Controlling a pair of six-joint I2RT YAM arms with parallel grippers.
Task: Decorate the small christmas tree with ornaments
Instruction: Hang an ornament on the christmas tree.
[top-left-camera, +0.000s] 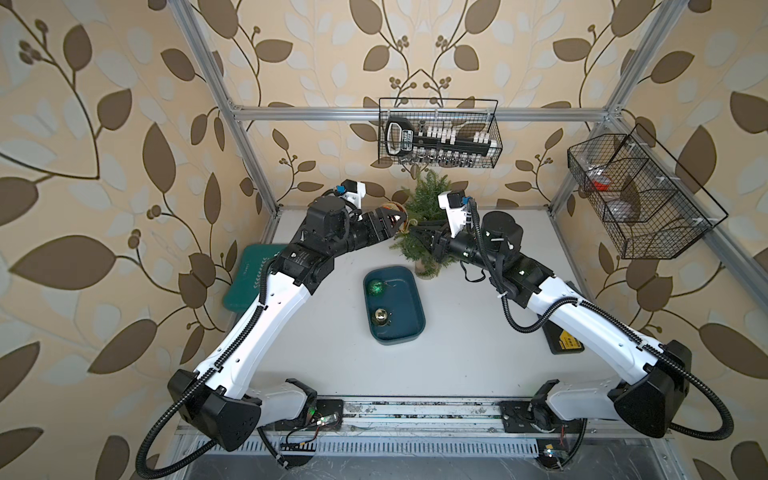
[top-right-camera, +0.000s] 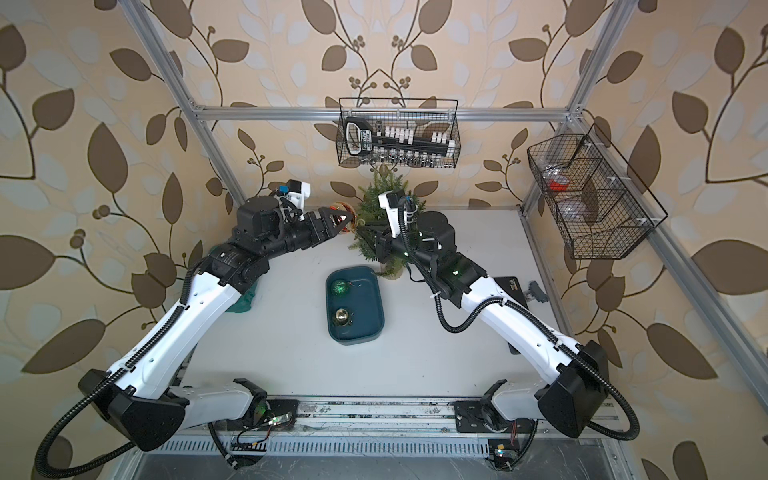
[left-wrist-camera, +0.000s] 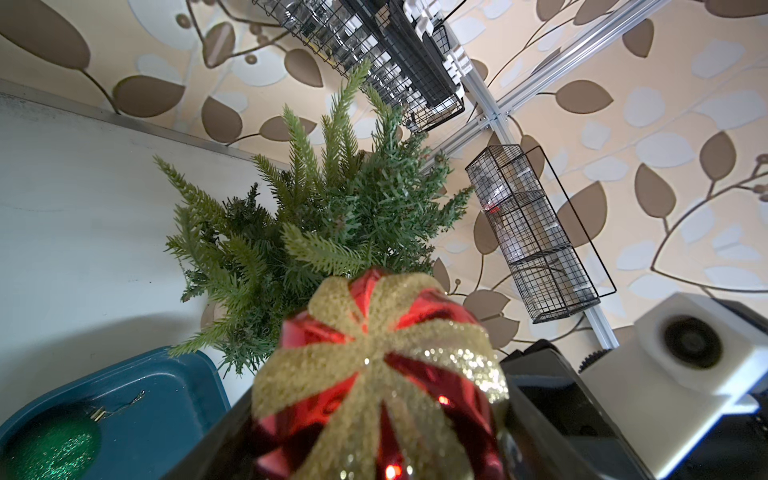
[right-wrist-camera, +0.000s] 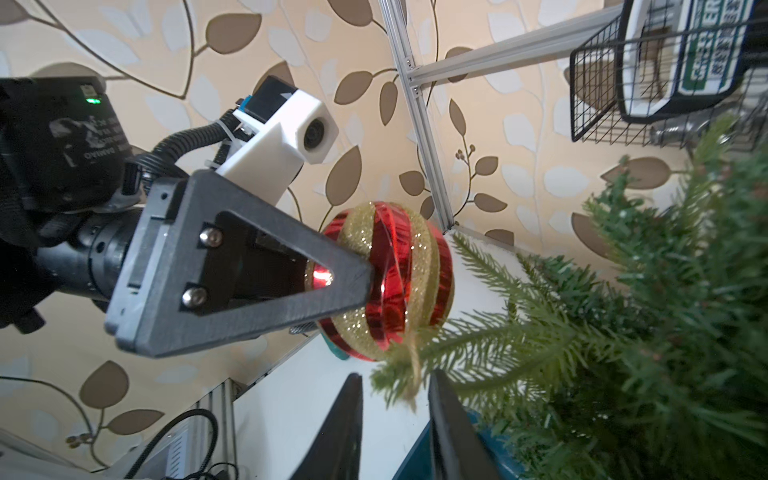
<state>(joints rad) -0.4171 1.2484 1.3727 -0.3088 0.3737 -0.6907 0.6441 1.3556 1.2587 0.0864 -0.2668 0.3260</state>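
Clamping the red bauble (right-wrist-camera: 390, 282) at frame centre beside the small christmas tree (right-wrist-camera: 665, 311), left tool (top-left-camera: 392, 221) may drop it on release, since its loop (right-wrist-camera: 413, 365) just dangles between parted jaws of right tool (right-wrist-camera: 395, 382).

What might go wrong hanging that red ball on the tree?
The string loop sits just at a soft branch tip, in the open right end effector; it may slip off when the left end effector releases the red bauble. The right arm reaches among the branches and might tip the small tree.
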